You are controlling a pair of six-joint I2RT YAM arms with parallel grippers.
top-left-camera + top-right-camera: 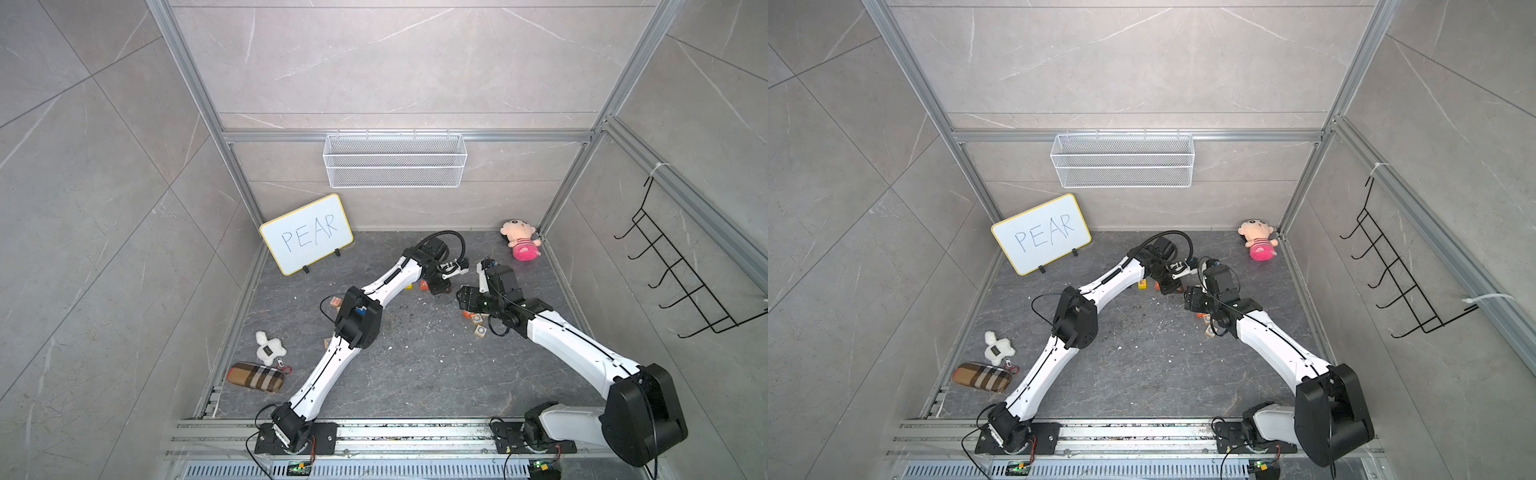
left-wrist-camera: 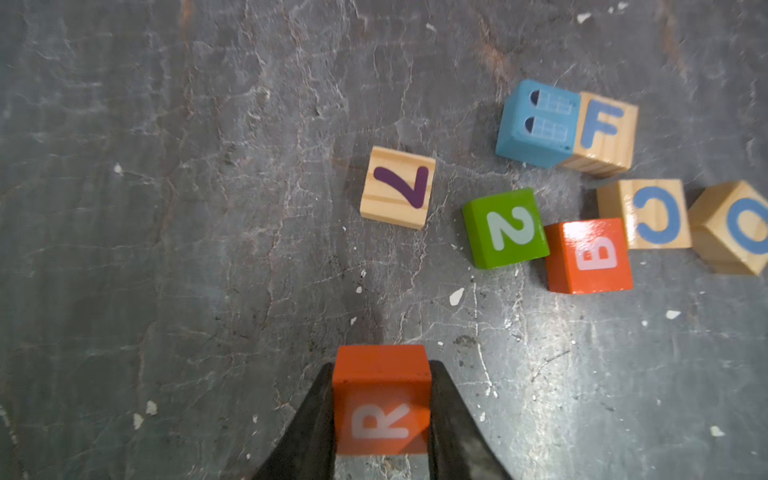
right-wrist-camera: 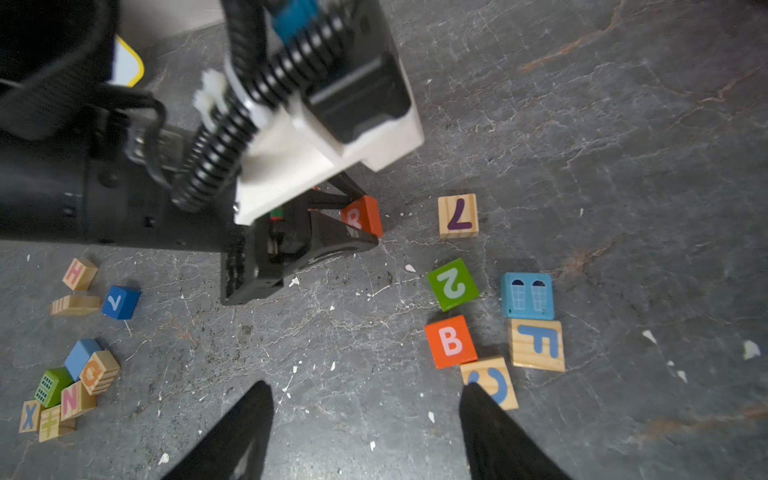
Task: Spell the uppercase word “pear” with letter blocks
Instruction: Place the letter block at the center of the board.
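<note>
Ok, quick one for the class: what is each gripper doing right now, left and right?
Left gripper: closed on the red-orange R block.
Right gripper: open, holding nothing.

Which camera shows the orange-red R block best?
The left wrist view: the R block fills the foreground, letter readable, clamped between the jaws. The right wrist view shows it small and partly hidden. In both top views the left arm seems to hide it.
</note>
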